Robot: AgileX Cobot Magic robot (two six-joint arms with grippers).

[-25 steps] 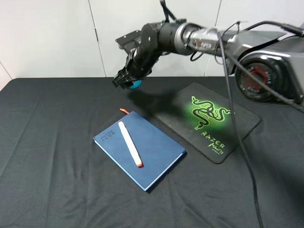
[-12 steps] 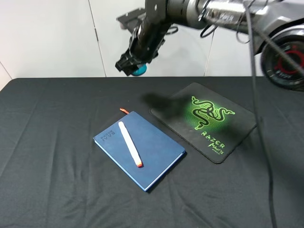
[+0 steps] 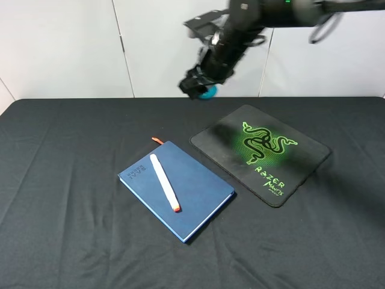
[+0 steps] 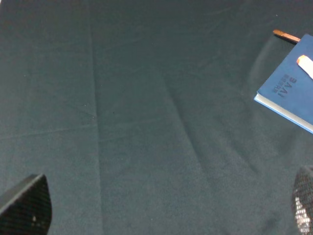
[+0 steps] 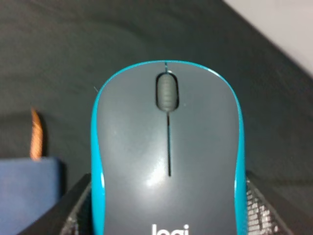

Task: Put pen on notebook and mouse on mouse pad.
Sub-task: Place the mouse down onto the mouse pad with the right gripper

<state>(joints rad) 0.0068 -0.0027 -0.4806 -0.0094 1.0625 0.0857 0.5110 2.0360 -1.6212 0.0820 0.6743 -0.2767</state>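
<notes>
The grey and turquoise mouse [image 5: 166,152] hangs in the air with my right gripper [image 3: 200,88] shut on its sides. It is above the table's back edge, behind the left corner of the black mouse pad [image 3: 261,153]. Only the mouse's turquoise edge [image 3: 209,92] shows from above. The white pen [image 3: 164,182] lies diagonally on the blue notebook [image 3: 180,191], which lies to the left of the pad. My left gripper [image 4: 164,208] is open over bare cloth, with the notebook's corner [image 4: 288,95] and the pen's end [image 4: 306,64] off to one side.
A black cloth [image 3: 66,198] covers the whole table. The notebook's orange ribbon [image 3: 157,140] sticks out at its back corner. A white wall [image 3: 60,48] stands right behind the table.
My right arm has lifted and swung to the right with the mouse, from behind the notebook to behind the mouse pad's corner. Pen, notebook and pad have not moved.
</notes>
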